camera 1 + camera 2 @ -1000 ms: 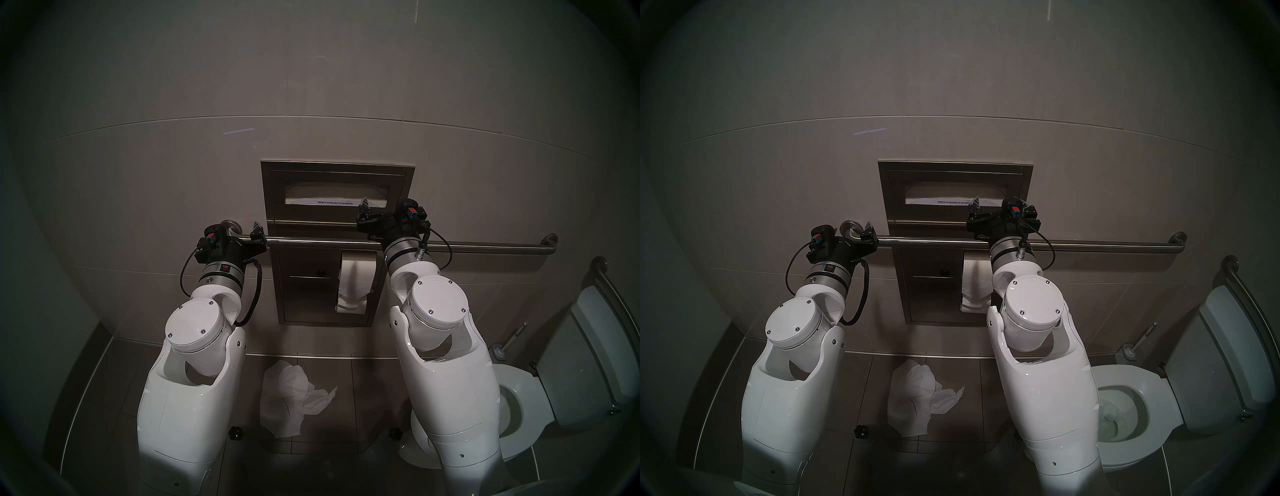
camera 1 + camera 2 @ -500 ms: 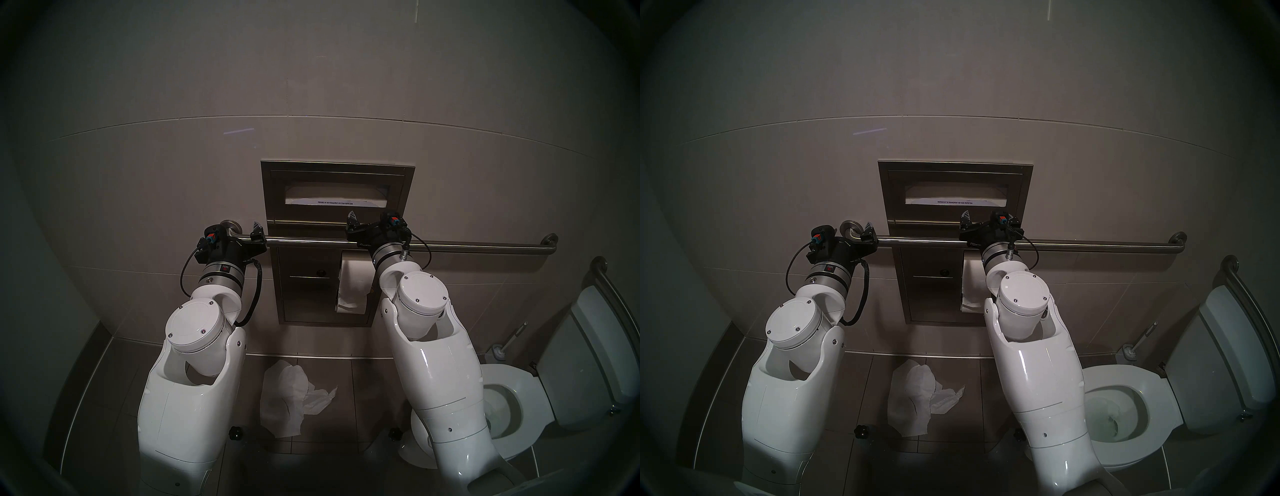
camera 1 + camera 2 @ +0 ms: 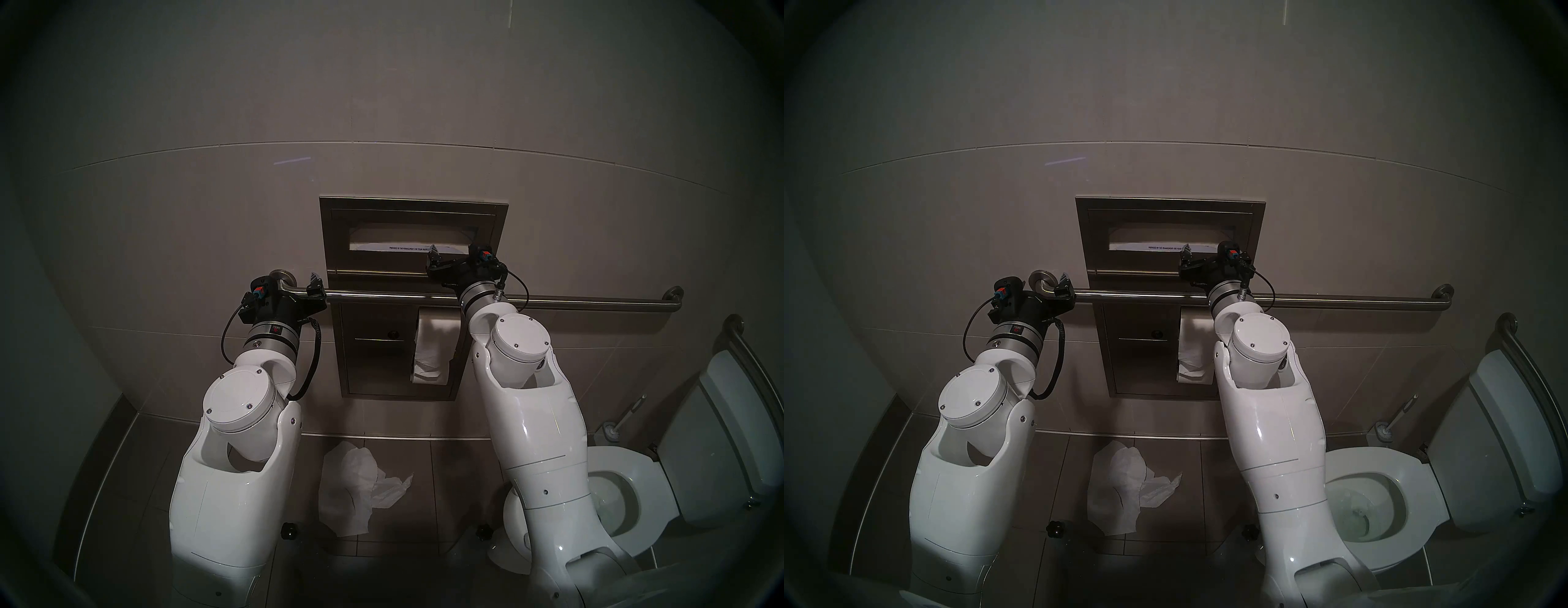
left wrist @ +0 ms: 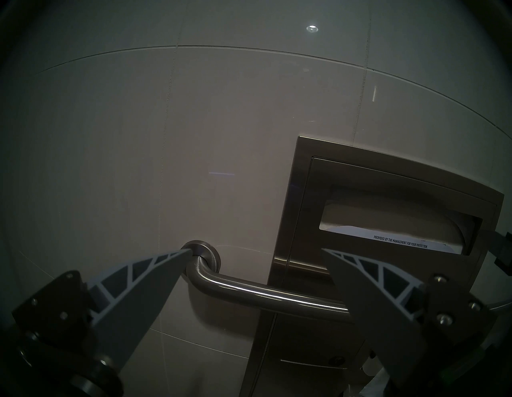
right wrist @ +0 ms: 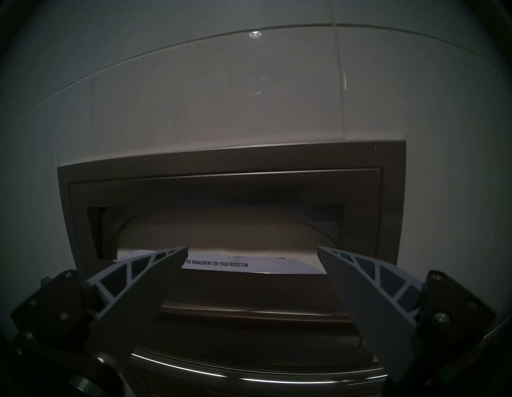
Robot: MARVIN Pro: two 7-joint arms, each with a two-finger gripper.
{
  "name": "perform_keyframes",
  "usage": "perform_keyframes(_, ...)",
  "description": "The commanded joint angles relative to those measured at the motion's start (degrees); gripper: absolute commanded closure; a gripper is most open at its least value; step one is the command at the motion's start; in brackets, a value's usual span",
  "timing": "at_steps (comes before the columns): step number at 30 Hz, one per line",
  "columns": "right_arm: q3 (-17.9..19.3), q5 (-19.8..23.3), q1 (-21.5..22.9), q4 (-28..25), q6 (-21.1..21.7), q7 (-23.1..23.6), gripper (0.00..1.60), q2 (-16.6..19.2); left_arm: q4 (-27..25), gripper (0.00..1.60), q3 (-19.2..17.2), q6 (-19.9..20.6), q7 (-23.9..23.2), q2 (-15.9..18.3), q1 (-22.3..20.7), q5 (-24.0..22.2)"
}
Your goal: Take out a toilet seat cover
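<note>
A steel dispenser [image 3: 413,220] is set into the tiled wall [image 3: 212,212], and in its slot [image 5: 221,230] sits the seat cover [image 5: 249,266], a white sheet whose lower edge shows printed words along the slot's bottom lip. The right gripper [image 5: 252,253] points level at that slot, its fingers [image 5: 144,277] spread wide and empty, tips just before the sheet's edge on either side of the print; whether they touch the paper cannot be told. From the head view the right gripper [image 3: 437,259] hangs just above the grab bar [image 3: 572,302], at the slot's right half. The left gripper [image 4: 256,251] is also wide and empty, level, with the bar's bent end [image 4: 205,266] passing between its fingers [image 4: 138,282], off the dispenser's left side. Below the bar a toilet roll [image 3: 432,348] hangs in the lower recess. On the floor [image 3: 445,488] between the two arms lies a crumpled white sheet [image 3: 356,488]. The toilet [image 3: 615,488] stands at the right.
</note>
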Motion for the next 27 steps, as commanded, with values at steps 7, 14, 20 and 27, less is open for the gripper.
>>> perform_keyframes(7, 0.7, -0.25, 9.46, 4.96, -2.19, 3.04, 0.0, -2.1, -1.62, 0.0, 0.08, -0.48, -0.26, -0.22, -1.11, 0.18)
perform_keyframes(14, 1.6, -0.23, 11.38, 7.13, -3.31, 4.57, 0.0, -2.64, -1.7, 0.0, 0.04, -0.48, -0.38, -0.34, -1.1, 0.31)
perform_keyframes(20, 2.14, -0.37, 13.7, 10.03, -4.47, 5.82, 0.0, -2.86, -1.76, 0.0, 0.01, -0.47, -0.48, -0.44, -1.09, 0.42)
perform_keyframes(27, 2.84, -0.43, 15.95, 13.35, -5.89, 6.99, 0.0, -2.73, -1.81, 0.0, -0.03, -0.46, -0.59, -0.54, -1.07, 0.51)
